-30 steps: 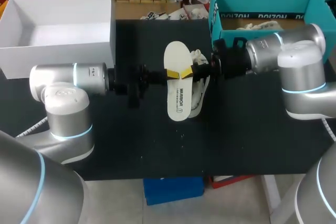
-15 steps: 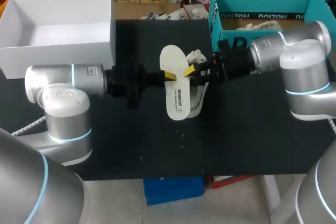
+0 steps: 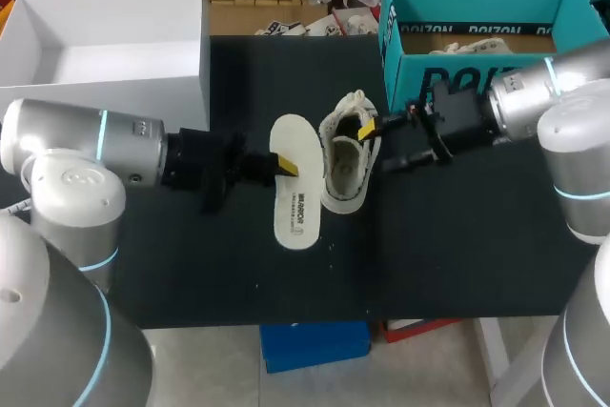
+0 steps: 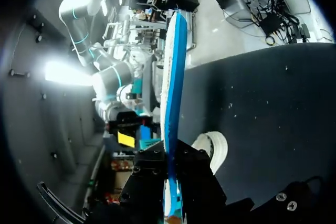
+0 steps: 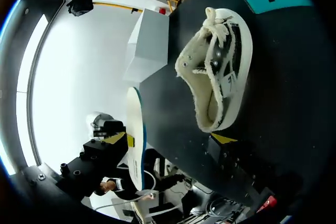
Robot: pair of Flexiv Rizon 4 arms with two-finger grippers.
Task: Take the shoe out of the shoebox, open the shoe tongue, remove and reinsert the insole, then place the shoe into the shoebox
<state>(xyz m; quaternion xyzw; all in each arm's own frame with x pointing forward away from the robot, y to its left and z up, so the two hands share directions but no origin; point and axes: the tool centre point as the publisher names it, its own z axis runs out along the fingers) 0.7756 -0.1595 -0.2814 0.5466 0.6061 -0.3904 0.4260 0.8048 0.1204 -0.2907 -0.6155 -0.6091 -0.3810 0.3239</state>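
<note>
Shoebox (image 3: 477,2) holds something pale; left tool (image 3: 284,167) grips the insole (image 3: 294,202), now pulled off the shoe (image 3: 345,164); right tool (image 3: 367,127) unclear.

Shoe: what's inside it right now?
Inside the shoe only fleecy lining shows. The insole is out, held by the left gripper beside it. The toe end is covered, so unseen.

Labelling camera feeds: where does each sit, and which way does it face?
Head view: above, behind the robot, looking down on the table; left arm and right arm show.
Left wrist view: on the left arm, looking along jaws shut on the insole.
Right wrist view: on the right arm, facing the shoe, left arm beyond.
All share the insole.
</note>
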